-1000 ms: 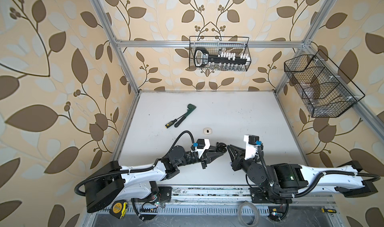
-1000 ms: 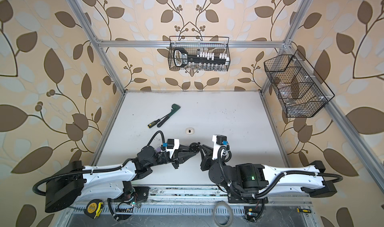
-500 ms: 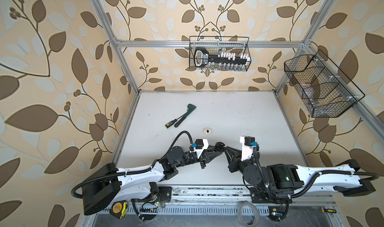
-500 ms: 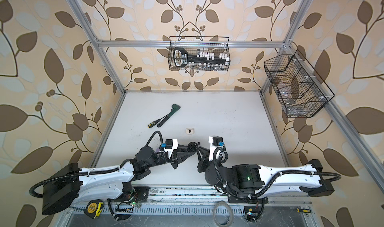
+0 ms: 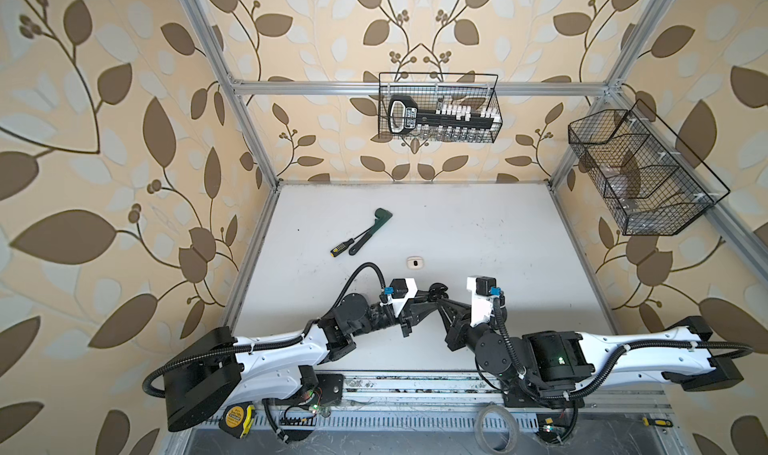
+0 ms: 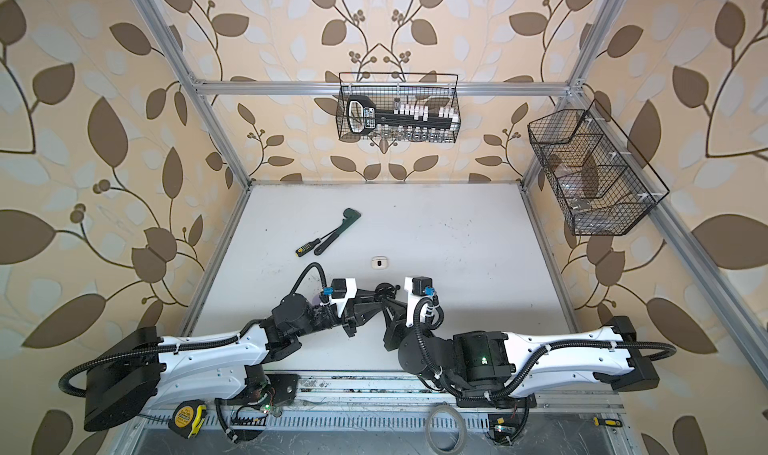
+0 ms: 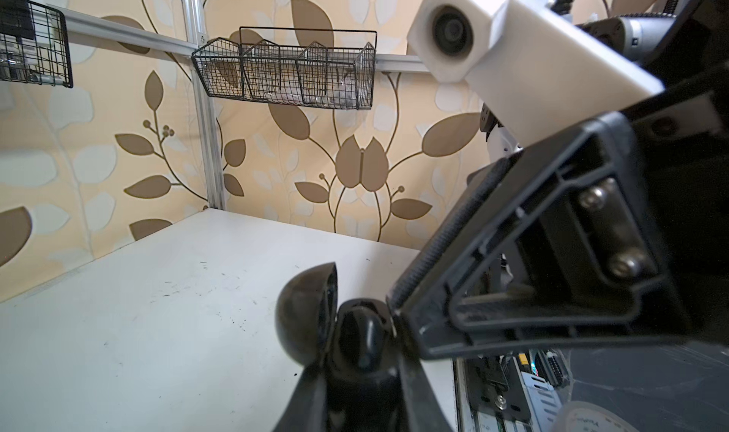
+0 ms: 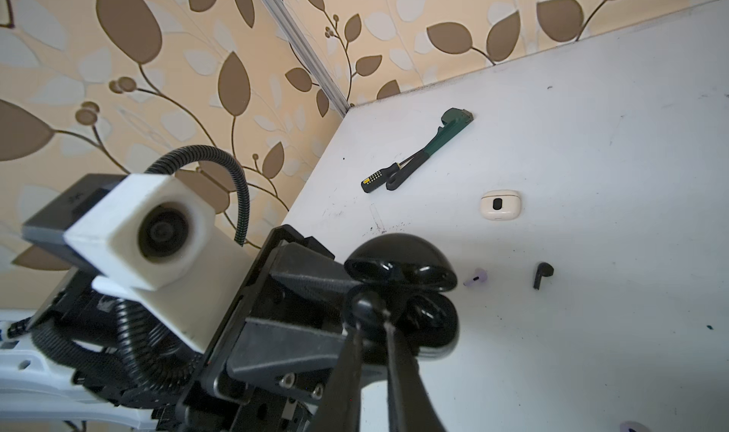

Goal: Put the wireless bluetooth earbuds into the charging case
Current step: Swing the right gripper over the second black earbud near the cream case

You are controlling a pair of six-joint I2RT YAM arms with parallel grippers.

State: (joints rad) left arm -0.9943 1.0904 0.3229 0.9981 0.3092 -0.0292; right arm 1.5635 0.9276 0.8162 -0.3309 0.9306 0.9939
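A black charging case (image 8: 432, 325) with its lid (image 8: 398, 258) open hangs high above the table, and my left gripper (image 7: 361, 371) is shut on its base. My right gripper (image 8: 369, 311) is shut on a black earbud (image 8: 366, 303) and holds it at the case's open mouth. In both top views the two grippers meet tip to tip at the case (image 5: 437, 289) (image 6: 384, 287). A second black earbud (image 8: 542, 274) and a lavender earbud (image 8: 476, 278) lie loose on the table beyond it. A closed cream-white case (image 8: 500, 205) (image 5: 414, 262) lies farther back.
A screwdriver and a green wrench (image 5: 365, 234) lie at the back left of the white table (image 5: 519, 245). Wire baskets hang on the back wall (image 5: 438, 108) and the right wall (image 5: 640, 174). A tape measure (image 5: 237, 417) sits below the front rail.
My right arm has swung a little to the left, toward the case. The left arm has hardly moved, and both grips are unchanged.
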